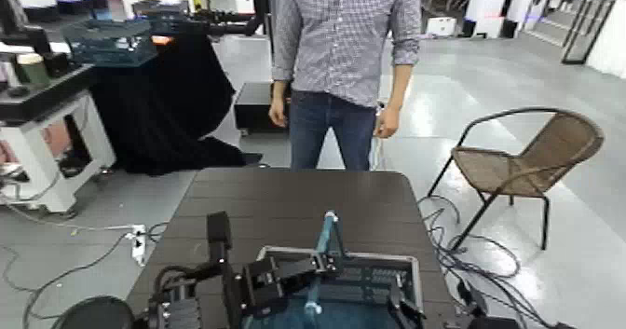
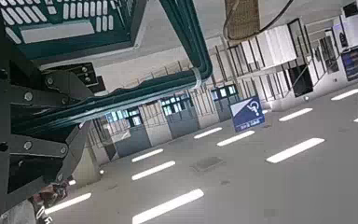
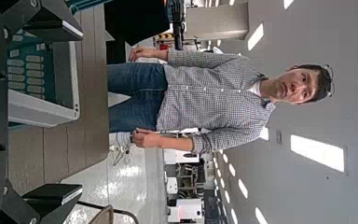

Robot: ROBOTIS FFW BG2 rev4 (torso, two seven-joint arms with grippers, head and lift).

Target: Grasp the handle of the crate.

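Teal-blue and narrow, the plastic bail handle (image 1: 328, 232) stands over the blue-grey slatted plastic crate (image 1: 380, 256) on the dark brown slatted worktop (image 1: 298, 195), its long axis running away from the robot. The black left gripper (image 1: 323, 264) reaches in from the robot's left, crossing that axis, and is closed around the bar partway along its length. The black right gripper (image 1: 402, 301) stands open over the crate's right side, apart from the handle; the left is clearly the nearer. With the left already on the bar, the coming move, I judge, is to keep that crosswise hold; any pull should go straight up, lest the handle swivel.
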